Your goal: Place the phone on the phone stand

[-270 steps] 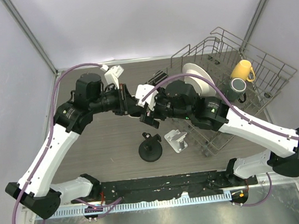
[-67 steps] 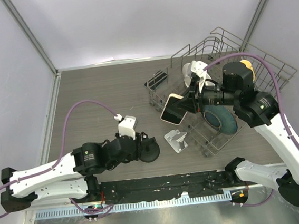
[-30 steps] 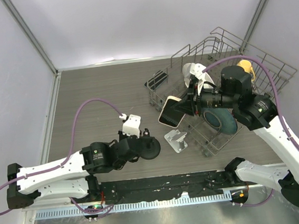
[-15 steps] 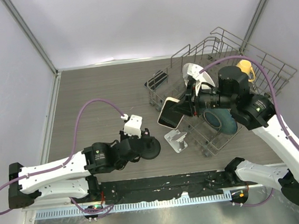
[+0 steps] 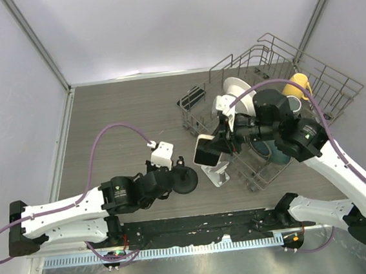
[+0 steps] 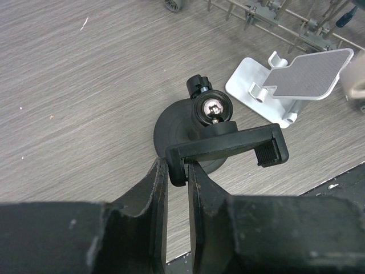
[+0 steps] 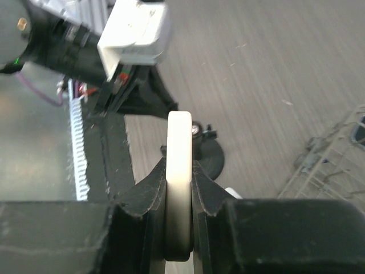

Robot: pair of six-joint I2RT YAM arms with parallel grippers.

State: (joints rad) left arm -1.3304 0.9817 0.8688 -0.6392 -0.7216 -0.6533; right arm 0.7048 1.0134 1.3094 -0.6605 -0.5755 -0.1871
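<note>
The right claw (image 5: 219,145) pinches a phone (image 5: 204,151) by its side and holds it up in the air, just above the far left corner of the silver stand (image 5: 215,171). The right wrist view shows the phone (image 7: 180,137) edge on, squeezed tight between the two fingers (image 7: 159,177) of that claw (image 7: 179,168). The phone is not on the silver stand, and the left wrist view shows the stand's (image 6: 291,85) sloped plate bare. A black stand (image 5: 186,181) with a round foot sits on the table (image 5: 123,117) just left of the silver stand. The left claw (image 5: 173,179) comes at the black stand from the side away from the silver stand. In the left wrist view this claw (image 6: 177,171) is pressed together on one end of the black stand's (image 6: 225,142) clamp bar, with a finger (image 6: 154,188) on each side of it. A wire dish rack (image 5: 321,91) stands just right of the silver stand. Inside the rack, behind the silver stand, are a white plate (image 5: 233,90) and a yellow cup (image 5: 295,87).
</note>
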